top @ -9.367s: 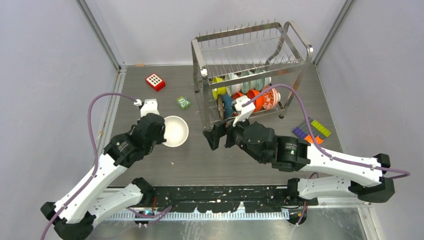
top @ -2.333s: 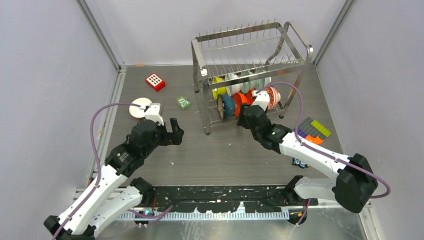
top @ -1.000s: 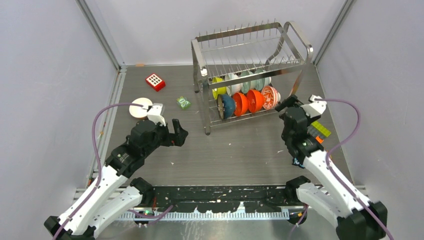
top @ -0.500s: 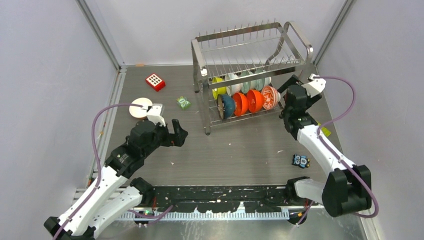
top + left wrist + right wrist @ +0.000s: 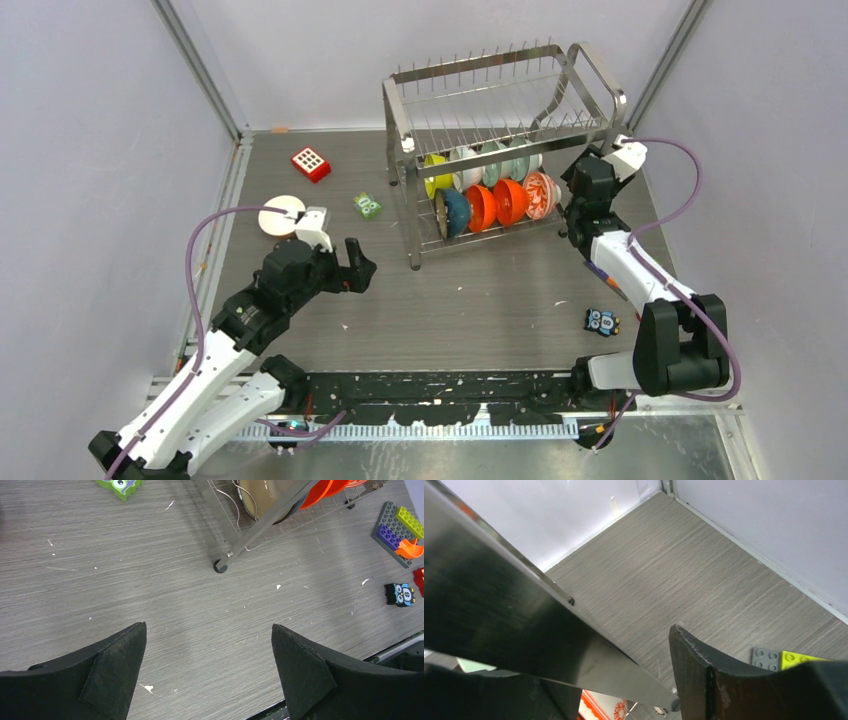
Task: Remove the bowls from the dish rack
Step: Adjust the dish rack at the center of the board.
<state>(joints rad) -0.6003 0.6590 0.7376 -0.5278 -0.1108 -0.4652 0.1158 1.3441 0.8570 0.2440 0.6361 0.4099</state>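
Note:
The steel dish rack [image 5: 500, 125] stands at the back right. Its lower tier holds several bowls on edge: lime-yellow [image 5: 437, 172], white [image 5: 463, 166], pale teal [image 5: 497, 160], dark blue [image 5: 451, 211], orange [image 5: 482, 207] and red-and-white patterned [image 5: 541, 194]. A white bowl [image 5: 281, 214] lies right side up on the table at the left. My right gripper [image 5: 583, 186] is at the rack's right end, open. A steel rack bar [image 5: 549, 635] runs between its fingers [image 5: 704, 680] and touches the right one. My left gripper [image 5: 207, 630] hovers open and empty over bare table, left of the rack's front leg [image 5: 220, 567].
A red dotted block [image 5: 311, 163] and a green toy [image 5: 367, 206] lie left of the rack. An owl brick [image 5: 600, 321] sits at the front right. Flat coloured bricks [image 5: 397, 527] lie beside the right arm. Walls close in on both sides.
My right arm has swung down and across from in front of the rack to the rack's right end, and its jaws have narrowed around the bar. The left arm has shifted a little and its gripper has opened wide.

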